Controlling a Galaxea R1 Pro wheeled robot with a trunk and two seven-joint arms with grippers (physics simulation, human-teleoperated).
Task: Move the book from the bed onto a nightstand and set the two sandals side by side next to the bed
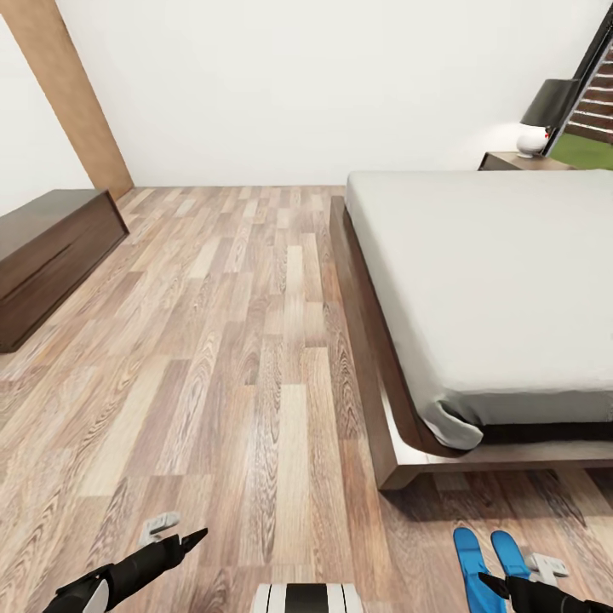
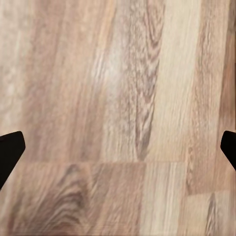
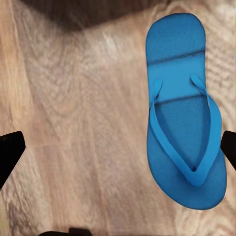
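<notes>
— our right gripper [image 3: 118, 150] hangs wide open over one blue sandal [image 3: 184, 110] flat on the floor [image 1: 238, 340]. why there?
— we judge both sandals [image 1: 489, 558] lie paired near the bed [image 1: 485, 289] corner. our left gripper [image 2: 118, 147] is wide too, holding nothing.

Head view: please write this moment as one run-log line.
sandals: side by side on floor near bed corner | right end effector: open above one | book: unseen

Two flat bright-blue sandals [image 1: 487, 553] lie side by side on the wood-plank floor [image 1: 230, 340] just off the foot corner of the grey-mattress, dark-brown-framed bed [image 1: 485, 298], black right gripper [image 1: 502, 587] over them.
</notes>
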